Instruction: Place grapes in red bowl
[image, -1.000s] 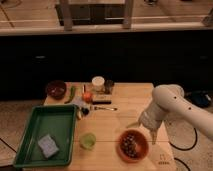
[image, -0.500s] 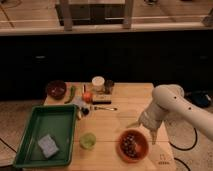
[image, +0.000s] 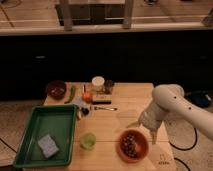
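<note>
Gripper (image: 143, 131) hangs off the white arm (image: 172, 106) just above the right rim of the red bowl (image: 133, 145), fingers spread apart, holding nothing. On the wooden table (image: 122, 105), largest first: green tray (image: 44, 135) at left with a blue-grey sponge (image: 48, 145), red bowl front right, green cup (image: 88, 140) beside it. Grapes (image: 130, 143) sit inside the red bowl.

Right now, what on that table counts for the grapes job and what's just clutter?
In play:
- grapes, lying in the red bowl
- red bowl, front of table
- claw, beside the bowl's right rim

Lying about:
- green tray with sponge
- green cup
- maroon bowl
- orange fruit
- white-lidded jar
</note>
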